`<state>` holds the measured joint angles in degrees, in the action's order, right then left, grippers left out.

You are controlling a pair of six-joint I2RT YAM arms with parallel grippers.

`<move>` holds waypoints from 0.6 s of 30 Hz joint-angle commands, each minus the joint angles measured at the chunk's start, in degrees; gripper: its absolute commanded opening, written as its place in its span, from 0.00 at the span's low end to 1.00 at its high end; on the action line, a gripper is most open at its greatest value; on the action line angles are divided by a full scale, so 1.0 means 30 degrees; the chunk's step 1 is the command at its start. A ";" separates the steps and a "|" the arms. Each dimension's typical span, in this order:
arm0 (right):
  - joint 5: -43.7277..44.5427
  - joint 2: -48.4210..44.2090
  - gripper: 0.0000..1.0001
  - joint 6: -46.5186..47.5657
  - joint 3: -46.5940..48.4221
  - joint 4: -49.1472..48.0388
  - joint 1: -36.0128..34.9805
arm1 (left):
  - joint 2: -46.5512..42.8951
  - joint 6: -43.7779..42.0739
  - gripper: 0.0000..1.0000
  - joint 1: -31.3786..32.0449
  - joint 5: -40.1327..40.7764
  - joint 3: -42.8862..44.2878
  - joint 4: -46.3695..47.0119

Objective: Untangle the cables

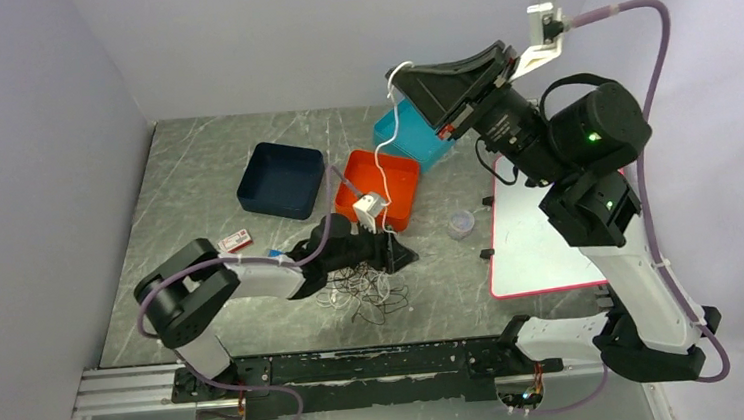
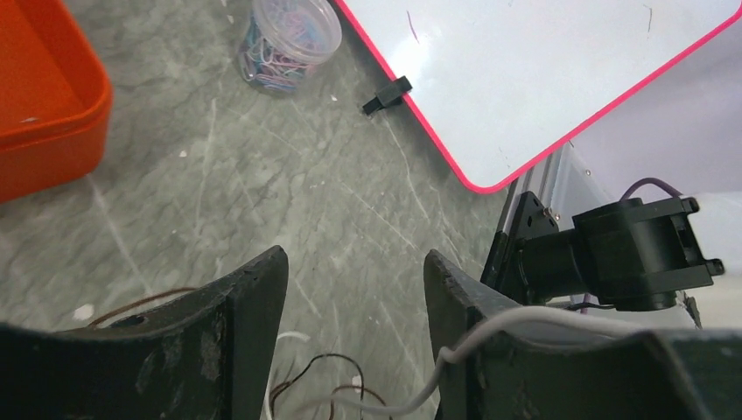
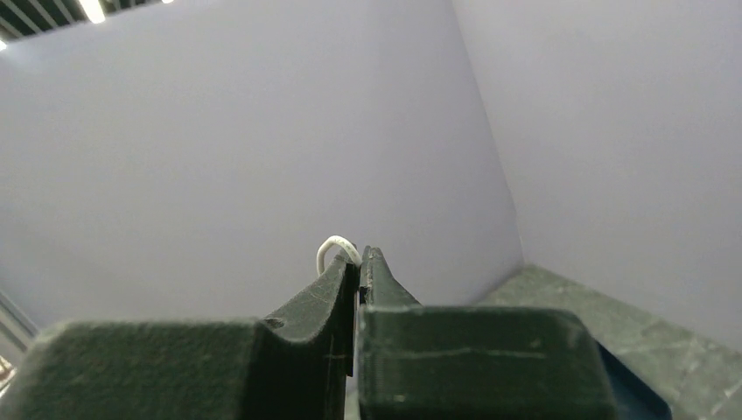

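top view: right gripper (image 1: 397, 74) is way up in the air pinching a white cable (image 1: 391, 133), which hangs down past the orange tray (image 1: 414, 189) to the left gripper. the tangle (image 1: 364, 289) sits low by the left gripper (image 1: 397, 254). pull higher and i reckon the cable snags the tray or just cinches the knot.

left wrist: jaws apart, nothing clamped. white cable lies draped over one finger (image 2: 455, 297), with dark strands (image 2: 319, 363) underneath. closing here could grab several at once.

right wrist: jaws shut on a small white loop. thin hold, might slip.
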<state>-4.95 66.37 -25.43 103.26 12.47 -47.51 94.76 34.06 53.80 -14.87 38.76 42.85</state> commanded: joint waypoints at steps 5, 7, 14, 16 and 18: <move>0.0111 0.0562 0.00 0.0065 0.3079 -0.1252 -0.0073 | 0.2704 0.0602 0.58 0.0779 -0.0938 0.0559 0.2472; 0.0397 0.0703 0.00 0.0446 0.3869 -0.1170 -0.0087 | 0.2928 0.0923 0.58 0.0827 -0.0931 -0.0016 0.2968; 0.2288 0.1087 0.00 0.2335 0.5941 -0.0699 -0.0091 | 0.1975 0.1200 0.57 0.1387 -0.0059 -0.2688 0.3246; 0.2800 0.1101 0.00 0.2870 0.6326 -0.0728 -0.0081 | 0.1454 0.1185 0.57 0.1578 0.0248 -0.3436 0.3052; 0.3324 0.1135 0.00 0.3389 0.6635 -0.0636 -0.0084 | 0.0887 0.1235 0.57 0.1700 0.0541 -0.4245 0.2871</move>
<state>0.73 69.54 -19.68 120.90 10.61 -47.51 101.19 37.47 57.78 -15.53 29.47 49.06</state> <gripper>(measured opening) 0.032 0.573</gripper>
